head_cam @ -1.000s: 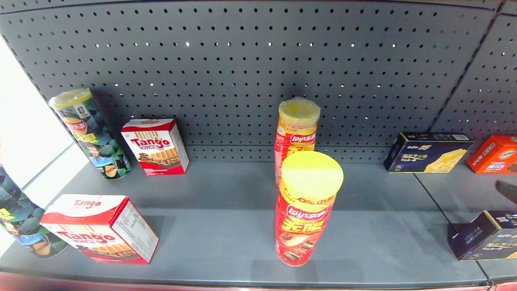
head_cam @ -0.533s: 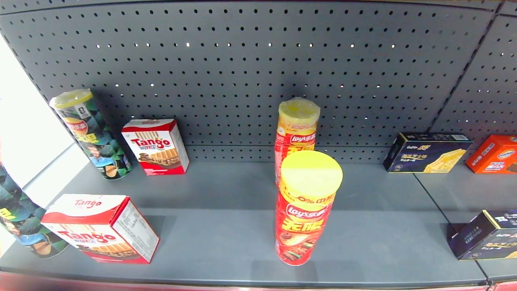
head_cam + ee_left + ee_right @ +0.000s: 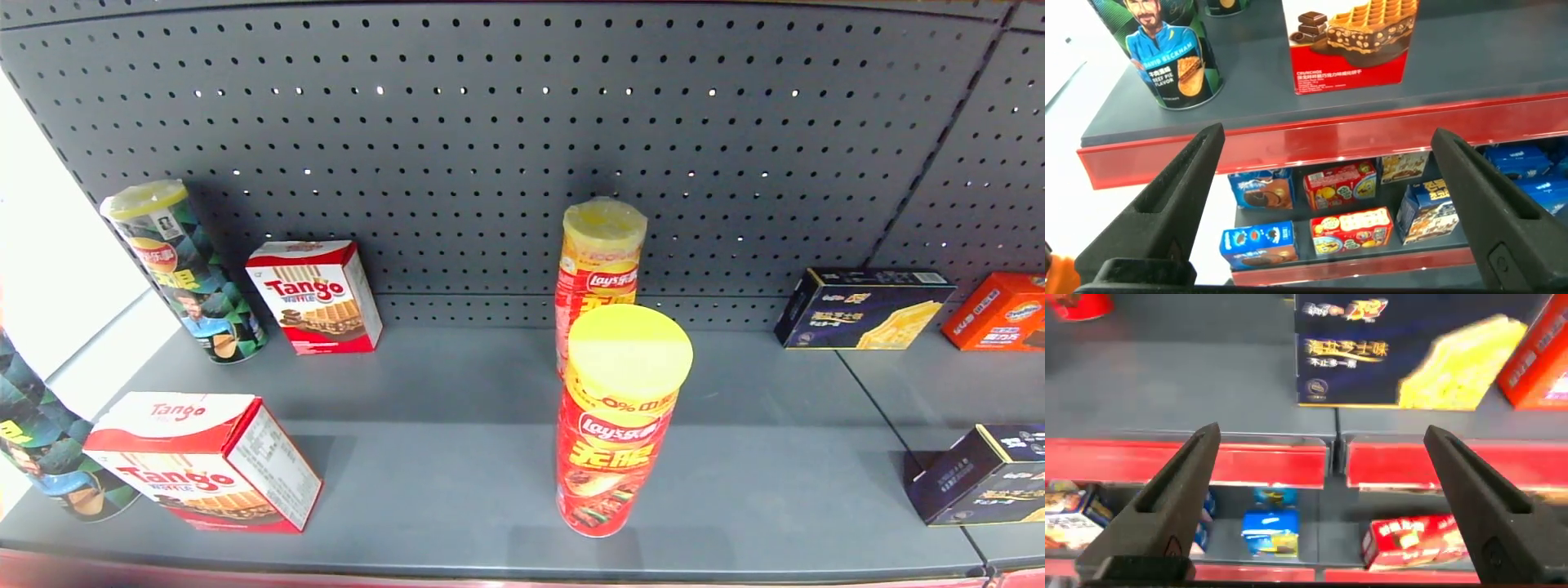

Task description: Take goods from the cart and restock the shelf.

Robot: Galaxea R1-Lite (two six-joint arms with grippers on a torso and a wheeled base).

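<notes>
On the grey metal shelf [image 3: 457, 465], either side of the red cans looks unfilled; the left gripper [image 3: 1327, 143] and right gripper [image 3: 1323, 433] are wide open, empty.

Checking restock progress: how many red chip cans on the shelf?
2. Front red can stands centre, near the shelf edge; rear red can right behind it, by the pegboard. No others seem hidden.

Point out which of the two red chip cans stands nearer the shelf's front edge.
The front red can, with the flat yellow lid; the other red can stands behind it, close to the pegboard wall.
</notes>
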